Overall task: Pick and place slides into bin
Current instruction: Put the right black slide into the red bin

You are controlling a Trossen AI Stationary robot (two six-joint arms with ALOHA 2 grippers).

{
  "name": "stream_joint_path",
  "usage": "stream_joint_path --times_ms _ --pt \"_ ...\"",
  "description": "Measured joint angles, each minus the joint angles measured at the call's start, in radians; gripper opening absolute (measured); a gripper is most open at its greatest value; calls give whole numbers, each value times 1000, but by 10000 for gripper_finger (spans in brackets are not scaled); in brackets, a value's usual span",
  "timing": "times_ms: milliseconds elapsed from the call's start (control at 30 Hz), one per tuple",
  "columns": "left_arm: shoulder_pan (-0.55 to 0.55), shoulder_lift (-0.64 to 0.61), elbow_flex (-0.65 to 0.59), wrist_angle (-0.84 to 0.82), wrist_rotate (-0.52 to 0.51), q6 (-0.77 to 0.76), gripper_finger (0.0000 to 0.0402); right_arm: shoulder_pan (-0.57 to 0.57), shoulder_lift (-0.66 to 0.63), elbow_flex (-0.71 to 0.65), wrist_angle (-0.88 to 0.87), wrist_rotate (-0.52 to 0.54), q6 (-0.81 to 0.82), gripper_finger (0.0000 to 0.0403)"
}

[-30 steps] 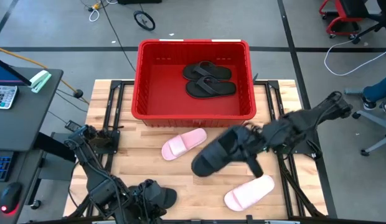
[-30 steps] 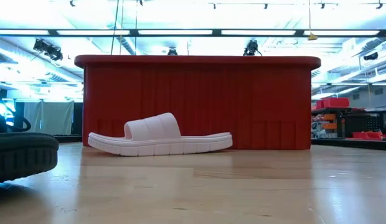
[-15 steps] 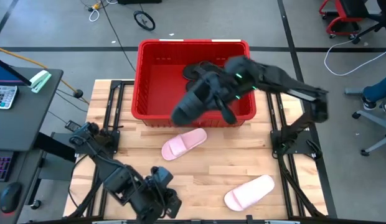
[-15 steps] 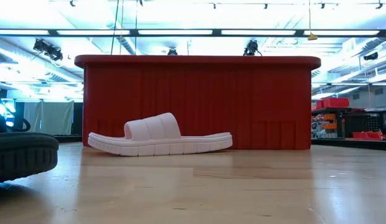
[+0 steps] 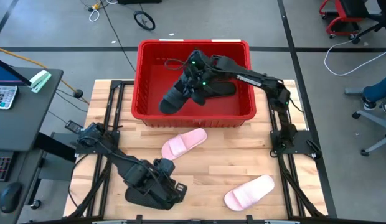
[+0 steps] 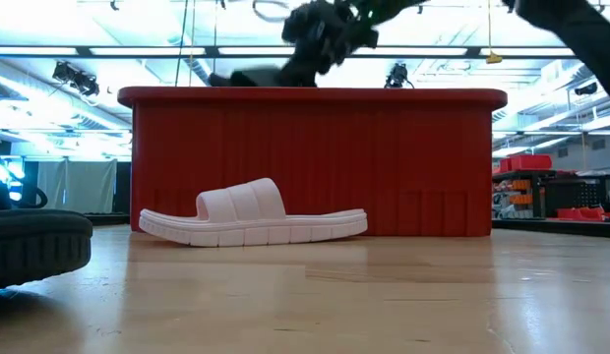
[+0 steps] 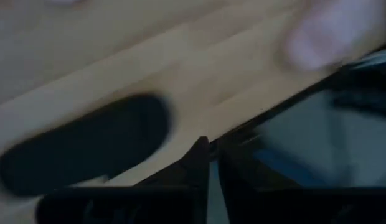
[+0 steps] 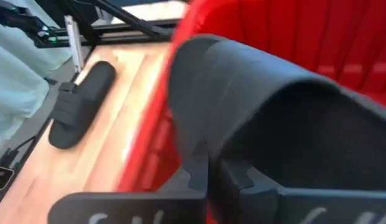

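- Right gripper above red bin; fingers clamped on black slide hanging over bin's interior
- Left gripper above second black slide on tabletop; finger gap unclear

You see a red bin with vertically ribbed walls, holding black flip-flops and, over its inside, a black slide. On the pale, striped wooden table, note two pale pink slides and another black slide.
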Motion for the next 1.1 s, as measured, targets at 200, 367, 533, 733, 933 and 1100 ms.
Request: stream_joint_path --times_ms 200,367,533,733,933,1100 --pt "37 34 -4 -83 226 66 115 -15 64 -1 -20 38 -55 9" --pt "26 60 -4 40 297 18 181 -26 51 1 -106 266 -60 9" --pt "-38 102 -5 93 297 -203 214 -29 0 -1 -188 469 -55 9" --pt "-154 158 -6 52 235 -467 212 -38 -112 0 -185 435 -97 9" --pt "-195 191 -5 -29 187 -484 209 -31 -211 1 -207 321 -120 9" --pt "-169 189 -6 -46 129 -469 208 -22 -253 0 -278 196 -113 9"
